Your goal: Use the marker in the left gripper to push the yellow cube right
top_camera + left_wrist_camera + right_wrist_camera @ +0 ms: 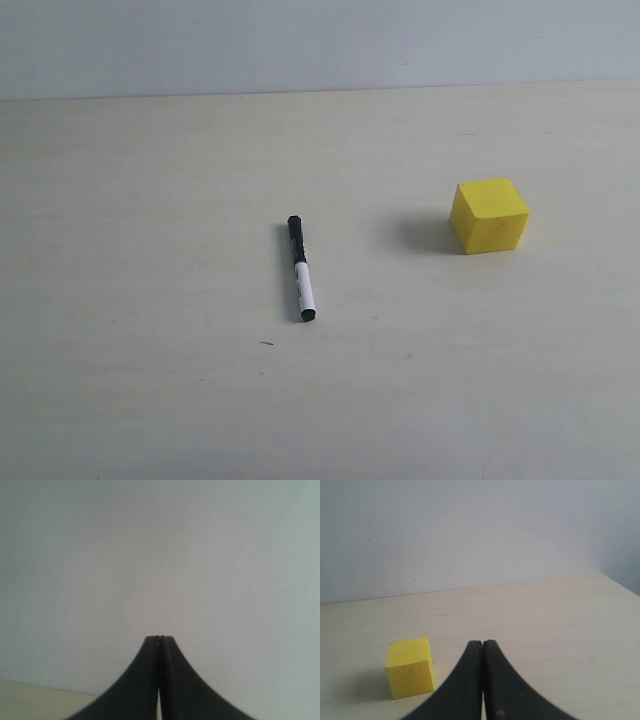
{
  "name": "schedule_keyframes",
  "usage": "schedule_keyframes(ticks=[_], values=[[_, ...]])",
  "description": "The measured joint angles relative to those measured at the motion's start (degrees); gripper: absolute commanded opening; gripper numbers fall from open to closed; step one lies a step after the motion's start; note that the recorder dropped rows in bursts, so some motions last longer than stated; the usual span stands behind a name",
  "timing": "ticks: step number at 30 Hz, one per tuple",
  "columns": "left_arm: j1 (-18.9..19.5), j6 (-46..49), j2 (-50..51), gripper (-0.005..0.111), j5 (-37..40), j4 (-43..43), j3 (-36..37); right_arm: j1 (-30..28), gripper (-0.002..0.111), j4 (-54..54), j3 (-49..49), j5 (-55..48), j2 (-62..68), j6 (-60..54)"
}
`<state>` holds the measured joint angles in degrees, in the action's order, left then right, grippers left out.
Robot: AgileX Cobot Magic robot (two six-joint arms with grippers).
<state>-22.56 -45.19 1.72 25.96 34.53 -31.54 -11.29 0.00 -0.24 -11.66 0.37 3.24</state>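
Note:
The marker (300,267), white-barrelled with a black cap and black end, lies loose on the table near the middle of the exterior view, its cap pointing away. To its right sits the yellow cube (488,215), which the right wrist view shows too (410,667). Neither arm appears in the exterior view. My left gripper (160,639) is shut with nothing between its jaws and faces a pale wall. My right gripper (482,643) is likewise shut and empty, a short way from the cube and apart from it.
The pale wooden table (150,380) runs back to a light grey wall (300,40). A tiny dark speck (267,343) lies just in front of the marker. The table's back edge meets the wall in the right wrist view.

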Motion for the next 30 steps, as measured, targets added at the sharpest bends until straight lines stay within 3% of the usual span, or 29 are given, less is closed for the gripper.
schedule_keyframes(ticks=[9,14,20,30], values=[[1.27,0.0,0.0,0.0,1.64,-1.98,0.1,0.0,0.0,0.0,0.0,0.0,0.0,0.0],[1.27,1.27,0.0,0.0,1.53,-3.42,5.14,0.0,0.0,0.0,0.0,0.0,0.0,0.0],[1.27,30.02,-1.42,0.0,-6.09,-24.79,15.15,0.0,0.0,0.0,0.0,0.0,0.0,0.0],[4.62,34.78,-1.42,0.0,-10.17,-27.62,28.23,0.0,0.0,0.0,0.0,0.0,0.0,0.0]])
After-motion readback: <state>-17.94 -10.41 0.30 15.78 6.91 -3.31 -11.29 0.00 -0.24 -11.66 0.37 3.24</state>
